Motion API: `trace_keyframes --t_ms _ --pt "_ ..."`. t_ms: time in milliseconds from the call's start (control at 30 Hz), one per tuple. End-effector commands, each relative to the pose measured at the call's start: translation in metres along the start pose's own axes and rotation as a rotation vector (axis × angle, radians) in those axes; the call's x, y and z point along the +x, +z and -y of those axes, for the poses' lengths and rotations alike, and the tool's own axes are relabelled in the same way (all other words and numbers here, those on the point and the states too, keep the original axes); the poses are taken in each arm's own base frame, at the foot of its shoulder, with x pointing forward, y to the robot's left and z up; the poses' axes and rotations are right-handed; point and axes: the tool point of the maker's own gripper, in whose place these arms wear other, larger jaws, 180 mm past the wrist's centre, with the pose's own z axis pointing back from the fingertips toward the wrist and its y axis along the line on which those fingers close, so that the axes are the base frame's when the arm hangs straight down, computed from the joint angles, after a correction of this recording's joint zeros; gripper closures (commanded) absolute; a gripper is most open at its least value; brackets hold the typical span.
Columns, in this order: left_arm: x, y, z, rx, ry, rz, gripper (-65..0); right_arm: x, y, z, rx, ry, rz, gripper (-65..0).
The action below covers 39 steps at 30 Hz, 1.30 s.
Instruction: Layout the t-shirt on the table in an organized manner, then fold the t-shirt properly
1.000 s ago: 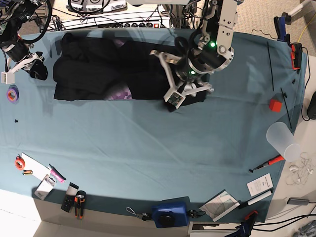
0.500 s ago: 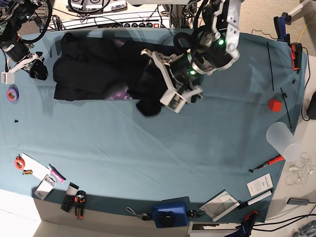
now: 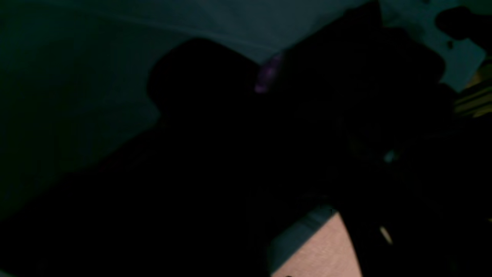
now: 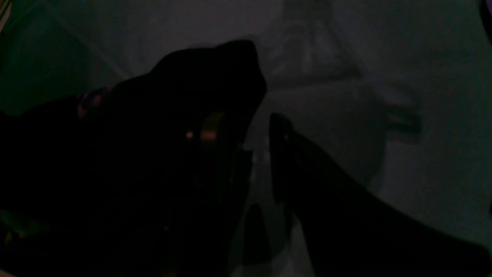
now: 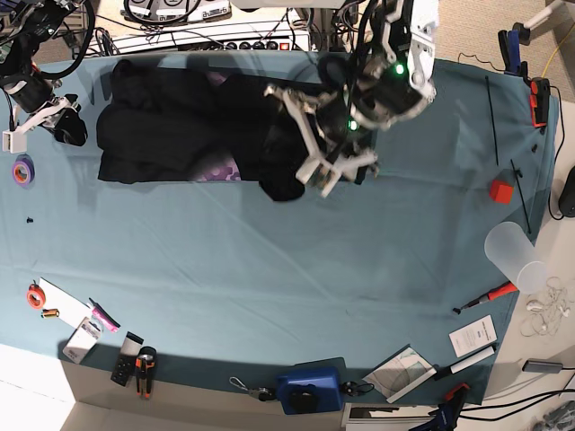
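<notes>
Lay t-shirt (image 5: 171, 126) bunched lengthwise on tbl (image 5: 269, 269), top of base view. Kept R gripper (image 4: 246, 127) part-open, w/ nothing visible btwn tips. Had L gripper (image 5: 296, 180) at t-shirt; part-open, couldn't tell grip.

Workshop-like space, tools (image 5: 145, 371) edging cloth (image 5: 260, 278).

T-shirt (image 5: 171, 126) along worktop's (image 5: 269, 287) far side; cup (image 5: 516, 256) at right edge, cube (image 5: 501, 191) behind it; tape roll (image 5: 23, 171) far left.
</notes>
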Motion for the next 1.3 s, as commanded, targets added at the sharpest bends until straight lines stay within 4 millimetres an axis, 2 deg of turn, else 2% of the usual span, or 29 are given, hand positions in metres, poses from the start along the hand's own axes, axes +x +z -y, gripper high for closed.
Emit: trace_keyframes --t_ms 0,167,267,367,467,533,667,800,867,933,1067,1267 --pt "0.015 0.002 0.008 -0.029 0.011 0.068 -41.2 0.019 0.006 -0.001 0.005 0.029 0.054 -19.2" --pt "0.030 0.003 0.014 -0.063 0.040 0.143 -41.2 0.019 0.006 -0.001 0.005 0.029 0.055 -19.2" --pt "0.043 0.006 0.007 -0.024 0.012 0.223 -41.3 0.018 0.006 -0.001 0.005 0.029 0.054 -19.2" --pt "0.037 0.005 -0.002 0.032 -0.057 0.191 -43.1 0.018 0.006 -0.001 0.005 0.029 0.053 -19.2" --pt "0.027 0.005 0.007 -0.007 -0.106 0.165 -47.2 0.018 0.006 -0.001 0.005 0.029 0.054 -19.2" --pt "0.023 0.006 0.014 -0.036 -0.117 0.166 -47.3 0.019 0.006 -0.001 0.006 0.029 0.055 -19.2" --pt "0.028 0.008 0.022 -0.080 -0.088 0.197 -47.3 0.018 0.006 -0.001 0.005 0.029 0.054 -19.2" --pt "0.043 0.012 0.027 -0.106 -0.061 0.285 -47.3 0.018 0.006 -0.001 0.005 0.029 0.054 -19.2" --pt "0.055 0.016 0.024 -0.083 -0.083 0.355 -47.3 0.018 0.006 -0.001 0.005 0.029 0.054 -19.2" --pt "0.059 0.016 0.018 -0.040 -0.134 0.376 -47.3 0.018 0.006 -0.001 0.005 0.029 0.054 -19.2" --pt "0.033 0.010 0.025 -0.066 -0.253 0.253 -48.1 0.018 0.006 -0.001 0.005 0.029 0.053 -19.2" --pt "0.007 -0.004 0.026 -0.095 -0.225 0.185 -50.3 0.019 0.006 -0.001 0.005 0.029 0.054 -19.2"
